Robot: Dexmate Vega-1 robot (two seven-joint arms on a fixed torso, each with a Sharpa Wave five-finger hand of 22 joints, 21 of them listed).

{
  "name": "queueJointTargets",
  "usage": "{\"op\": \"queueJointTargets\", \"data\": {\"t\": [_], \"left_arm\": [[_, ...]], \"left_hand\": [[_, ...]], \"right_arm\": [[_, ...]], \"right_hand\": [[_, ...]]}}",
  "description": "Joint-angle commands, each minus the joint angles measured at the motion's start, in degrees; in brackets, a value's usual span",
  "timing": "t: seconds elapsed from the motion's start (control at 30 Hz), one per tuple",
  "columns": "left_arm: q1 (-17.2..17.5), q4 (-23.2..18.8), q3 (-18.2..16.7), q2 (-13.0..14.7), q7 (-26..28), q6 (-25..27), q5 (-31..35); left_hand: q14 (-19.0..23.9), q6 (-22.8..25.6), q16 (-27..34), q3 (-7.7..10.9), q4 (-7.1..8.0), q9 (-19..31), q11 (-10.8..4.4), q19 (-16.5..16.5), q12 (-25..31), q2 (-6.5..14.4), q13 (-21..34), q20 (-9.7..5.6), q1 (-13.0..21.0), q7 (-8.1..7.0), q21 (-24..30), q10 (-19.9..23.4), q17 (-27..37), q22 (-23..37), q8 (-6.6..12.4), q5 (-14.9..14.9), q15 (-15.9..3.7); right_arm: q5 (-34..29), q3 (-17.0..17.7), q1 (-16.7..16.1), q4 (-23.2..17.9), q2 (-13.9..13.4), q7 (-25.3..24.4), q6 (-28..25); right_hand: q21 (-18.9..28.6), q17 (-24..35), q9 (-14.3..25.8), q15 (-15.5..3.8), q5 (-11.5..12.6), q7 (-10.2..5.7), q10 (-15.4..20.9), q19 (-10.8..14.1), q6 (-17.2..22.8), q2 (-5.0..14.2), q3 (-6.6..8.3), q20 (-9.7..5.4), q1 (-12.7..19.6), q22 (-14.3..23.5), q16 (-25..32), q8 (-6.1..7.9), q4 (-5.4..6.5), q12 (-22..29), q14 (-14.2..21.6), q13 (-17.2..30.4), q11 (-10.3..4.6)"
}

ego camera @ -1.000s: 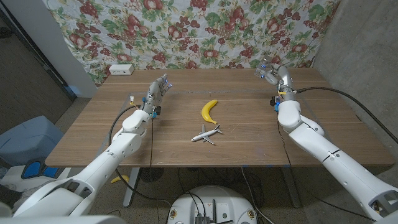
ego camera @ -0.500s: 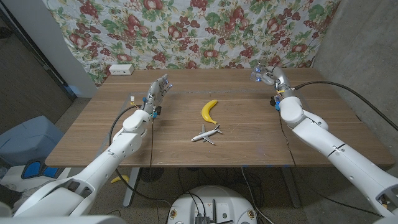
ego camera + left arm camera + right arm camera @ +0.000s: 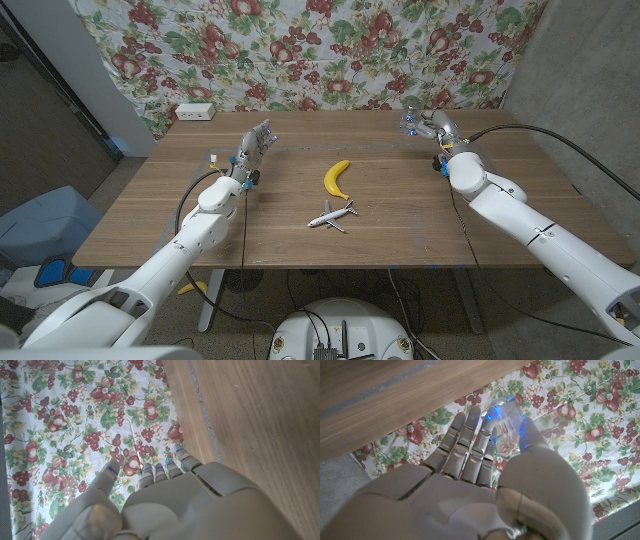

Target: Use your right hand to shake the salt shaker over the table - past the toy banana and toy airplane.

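My right hand (image 3: 432,124) is raised over the table's far right part and grips a clear glass salt shaker (image 3: 411,119), seen between the fingers (image 3: 470,440) and thumb as the salt shaker (image 3: 506,430) in the right wrist view. The yellow toy banana (image 3: 335,177) lies mid-table, left of and nearer than that hand. A small white toy airplane (image 3: 332,215) lies just in front of the banana. My left hand (image 3: 253,146) is held up over the table's left part, fingers apart, holding nothing; the left wrist view shows its fingers (image 3: 160,470) against the cloth.
A fruit-patterned cloth (image 3: 320,50) hangs behind the table (image 3: 400,220). A white box (image 3: 194,112) sits at the far left corner. A grey wall (image 3: 590,90) stands close on the right.
My right hand has carried the salt shaker lower and a little leftward over the table. The left hand, banana and airplane have not moved.
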Motion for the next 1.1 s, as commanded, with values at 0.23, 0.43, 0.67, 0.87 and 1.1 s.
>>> {"op": "queueJointTargets", "data": {"t": [0.23,0.43,0.67,0.87,1.1], "left_arm": [[0.28,-0.56,0.06,0.11,0.44,0.3,0.18],[0.57,-1.05,0.07,0.23,0.71,0.47,0.25],[0.78,-1.56,0.11,0.34,0.91,0.57,0.36],[1.03,-2.15,0.13,0.53,1.15,0.85,0.45],[1.17,-2.44,0.13,0.65,1.28,0.92,0.54]], "left_hand": [[-0.11,0.49,0.17,0.03,-0.64,0.2,-0.38,-0.03,0.11,3.23,0.22,0.21,-0.31,0.01,0.02,0.06,0.07,0.24,0.23,0.15,-2.09],[-0.11,0.48,0.19,-0.02,-0.69,0.2,-0.34,-0.04,0.12,3.26,0.22,0.19,-0.29,0.06,0.01,0.09,0.08,0.24,0.21,0.14,-2.04],[-0.05,0.51,0.21,-0.01,-0.72,0.2,-0.31,0.01,0.13,3.27,0.22,0.17,-0.29,0.04,0.03,0.12,0.09,0.24,0.22,0.15,-2.0],[-0.05,0.54,0.21,-0.02,-0.76,0.2,-0.43,-0.01,0.11,3.28,0.22,0.21,-0.28,0.0,0.02,0.06,0.09,0.24,0.22,0.15,-2.07],[-0.04,0.54,0.22,-0.03,-0.76,0.21,-0.38,-0.02,0.12,3.3,0.22,0.18,-0.3,0.02,0.01,0.1,0.11,0.24,0.21,0.15,-2.11]], "right_arm": [[-1.4,-2.51,1.77,1.61,-0.03,0.9,-2.51],[-1.49,-3.04,1.94,2.12,0.11,1.06,-3.07],[-1.51,-3.25,1.77,2.35,0.13,0.82,-3.37],[-1.7,-3.53,1.76,2.57,0.16,0.67,-3.7],[-2.16,-4.14,2.12,3.36,0.4,0.51,-4.22]], "right_hand": [[0.43,0.11,-0.26,-6.06,-0.04,-3.45,0.76,-0.5,14.36,4.16,1.15,-1.2,3.99,-0.02,-0.31,-0.18,0.79,-0.04,-0.22,0.27,-1.66],[0.52,0.1,-0.44,-6.13,-0.05,-3.63,0.74,-0.55,14.42,4.19,1.17,-1.21,4.06,-0.02,-0.35,-0.3,0.7,-0.11,-0.24,0.32,-1.57],[0.61,0.15,-0.62,-6.14,-0.06,-3.59,0.81,-0.59,14.56,4.15,1.14,-1.25,4.14,-0.03,-0.3,-0.37,0.61,-0.19,-0.17,0.29,-1.56],[0.7,0.12,-0.78,-6.1,-0.07,-3.47,0.82,-0.64,14.65,4.18,1.14,-1.29,4.14,-0.03,-0.36,-0.45,0.6,-0.24,-0.23,0.33,-1.66],[0.83,0.09,-0.98,-6.09,-0.08,-3.49,0.97,-0.63,14.65,4.22,1.14,-1.31,4.16,-0.04,-0.4,-0.6,0.58,-0.33,-0.21,0.25,-1.53]]}}
